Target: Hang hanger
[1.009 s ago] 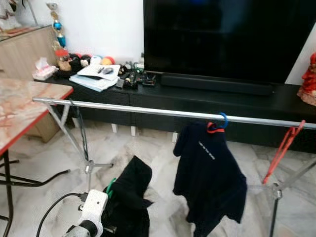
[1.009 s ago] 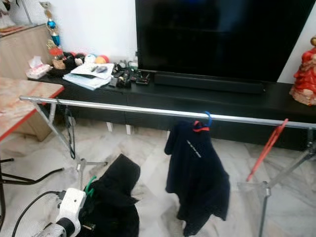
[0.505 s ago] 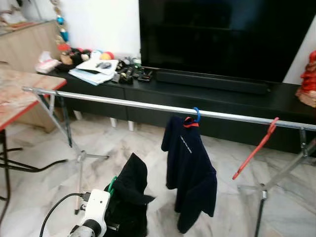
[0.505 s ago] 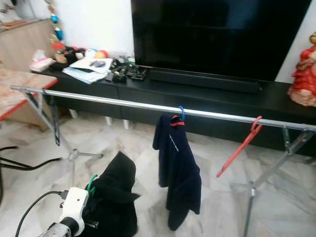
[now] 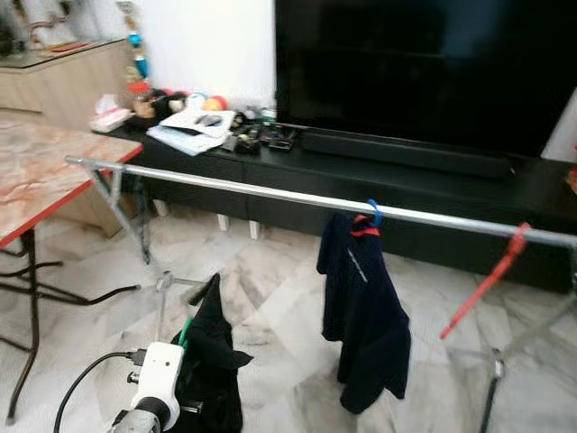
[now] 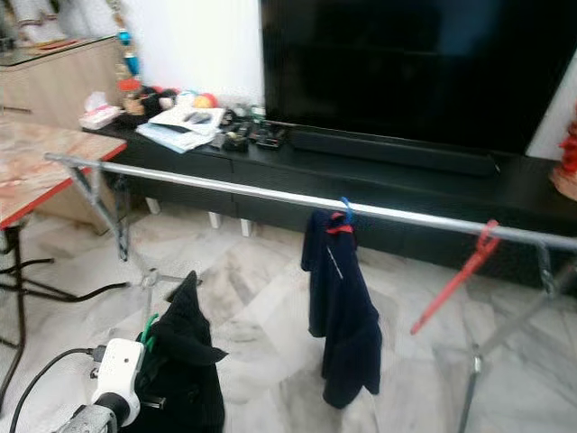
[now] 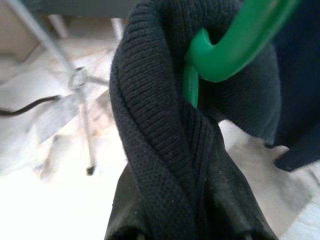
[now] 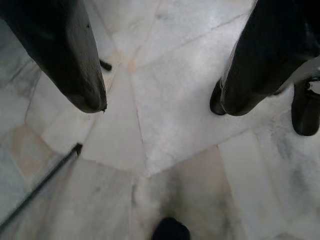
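Observation:
My left gripper (image 5: 191, 408) is low at the front left, shut on a green hanger (image 5: 186, 330) that carries a black garment (image 5: 213, 361). The left wrist view shows the green hanger's hook (image 7: 235, 45) poking out of the black garment's knit collar (image 7: 165, 145). A silver rail (image 5: 270, 195) runs across in front of me, above the held garment. A navy shirt (image 5: 365, 307) hangs on the rail from a blue hanger (image 5: 373, 215). A bare red hanger (image 5: 487, 284) dangles tilted further right. My right gripper (image 8: 160, 100) is open over the marble floor.
A marble-top table with a red edge (image 5: 36, 185) stands at the left. Behind the rail is a low black TV console (image 5: 424, 176) with clutter (image 5: 194, 131) on its left end. The rack's legs (image 5: 153, 271) and the table's black legs are on the floor.
The whole picture has shifted, so the camera has moved. The navy shirt and the red hanger hang at different angles than before. My left gripper still holds the black garment.

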`<state>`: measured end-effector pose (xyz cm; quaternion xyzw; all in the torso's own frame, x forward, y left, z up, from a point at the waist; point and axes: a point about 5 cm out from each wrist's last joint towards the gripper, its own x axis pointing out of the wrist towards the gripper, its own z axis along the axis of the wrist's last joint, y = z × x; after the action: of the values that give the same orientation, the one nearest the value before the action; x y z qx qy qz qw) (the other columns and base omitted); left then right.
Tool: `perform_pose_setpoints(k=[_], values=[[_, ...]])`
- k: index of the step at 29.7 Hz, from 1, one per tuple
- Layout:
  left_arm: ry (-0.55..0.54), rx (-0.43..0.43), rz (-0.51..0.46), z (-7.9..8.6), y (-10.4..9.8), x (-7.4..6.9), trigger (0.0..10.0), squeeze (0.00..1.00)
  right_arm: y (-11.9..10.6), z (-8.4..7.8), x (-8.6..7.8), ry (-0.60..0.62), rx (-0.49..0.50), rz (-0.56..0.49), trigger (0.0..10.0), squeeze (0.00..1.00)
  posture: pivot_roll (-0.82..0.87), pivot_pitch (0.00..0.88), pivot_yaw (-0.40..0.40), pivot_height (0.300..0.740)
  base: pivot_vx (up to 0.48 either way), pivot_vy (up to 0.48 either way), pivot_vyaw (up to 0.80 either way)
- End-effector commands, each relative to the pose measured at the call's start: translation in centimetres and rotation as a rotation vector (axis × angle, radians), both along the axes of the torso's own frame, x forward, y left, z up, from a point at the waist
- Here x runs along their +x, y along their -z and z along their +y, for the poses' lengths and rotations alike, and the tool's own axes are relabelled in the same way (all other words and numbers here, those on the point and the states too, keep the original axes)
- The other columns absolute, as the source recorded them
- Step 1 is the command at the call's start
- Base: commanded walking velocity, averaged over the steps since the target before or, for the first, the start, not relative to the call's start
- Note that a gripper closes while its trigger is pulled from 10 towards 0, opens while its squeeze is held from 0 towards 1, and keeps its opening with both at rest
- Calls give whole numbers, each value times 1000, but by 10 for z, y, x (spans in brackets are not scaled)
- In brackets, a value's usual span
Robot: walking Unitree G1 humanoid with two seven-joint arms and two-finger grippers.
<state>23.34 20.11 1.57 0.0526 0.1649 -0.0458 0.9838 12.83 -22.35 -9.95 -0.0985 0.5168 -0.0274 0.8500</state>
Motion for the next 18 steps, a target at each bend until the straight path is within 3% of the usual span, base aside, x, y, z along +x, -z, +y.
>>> perform_pose_setpoints(k=[1,18], values=[[-23,6,-28,6,-5,3,10000,0,-1,4,6,9,16,-25,10000,0,65,0,16,740,300,0,0],[-16,3,-30,6,-6,4,10000,0,-5,7,17,13,12,-51,10000,0,67,1,17,740,344,0,0]])
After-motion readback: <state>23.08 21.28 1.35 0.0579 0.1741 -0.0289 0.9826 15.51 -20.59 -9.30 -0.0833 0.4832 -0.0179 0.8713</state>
